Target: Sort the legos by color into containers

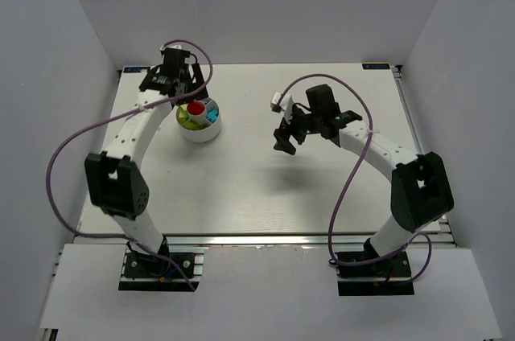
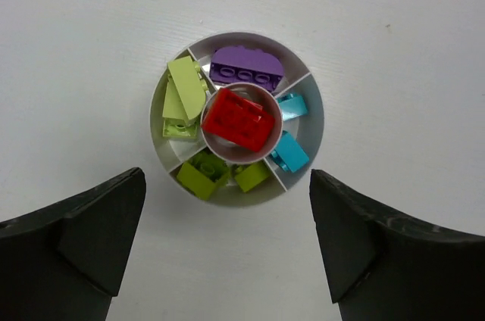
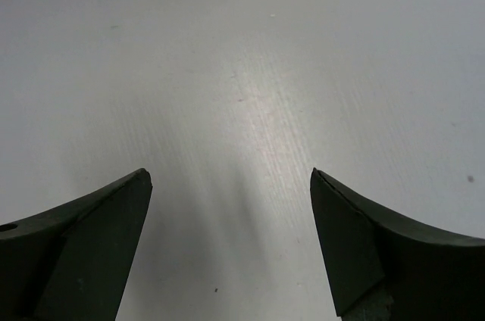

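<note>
The round white dish [image 2: 314, 120] sits at the table's back left [image 1: 199, 133]. In the left wrist view a red brick [image 2: 239, 119] lies on the central hub, a purple brick [image 2: 246, 67] fills the top wedge, two cyan bricks [image 2: 290, 152] lie in the right wedges, and several lime-green bricks [image 2: 186, 94] lie in the left and bottom wedges. My left gripper [image 2: 227, 185] hangs above the dish, open and empty; from above it shows at the dish's far side [image 1: 183, 93]. My right gripper [image 3: 231, 177] is open and empty over bare table right of centre [image 1: 287, 136].
White walls enclose the table on three sides. Purple cables loop from both arms [image 1: 60, 164]. The table's front edge [image 1: 265, 238] runs between the two arm bases.
</note>
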Tool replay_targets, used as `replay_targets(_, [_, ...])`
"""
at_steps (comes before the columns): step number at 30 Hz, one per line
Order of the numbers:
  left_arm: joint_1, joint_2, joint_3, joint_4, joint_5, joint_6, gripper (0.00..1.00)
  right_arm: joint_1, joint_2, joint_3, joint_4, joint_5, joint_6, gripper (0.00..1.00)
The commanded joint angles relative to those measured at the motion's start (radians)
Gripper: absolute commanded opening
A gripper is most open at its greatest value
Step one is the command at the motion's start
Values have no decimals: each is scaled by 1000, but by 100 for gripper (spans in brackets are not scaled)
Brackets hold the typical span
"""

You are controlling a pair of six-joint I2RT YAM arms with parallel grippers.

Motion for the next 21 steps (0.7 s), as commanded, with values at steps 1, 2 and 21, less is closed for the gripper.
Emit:
replay_targets(1, [5, -223, -117, 149, 66, -34, 98, -27, -65, 0, 116, 128, 75, 89])
replay_targets(2, [5, -258, -203, 176, 78, -51, 98, -33, -79, -10, 145, 160, 96, 90])
replay_targets(21, [3, -703, -715, 530, 379, -169, 98, -162, -196, -95, 186, 266, 327, 89])
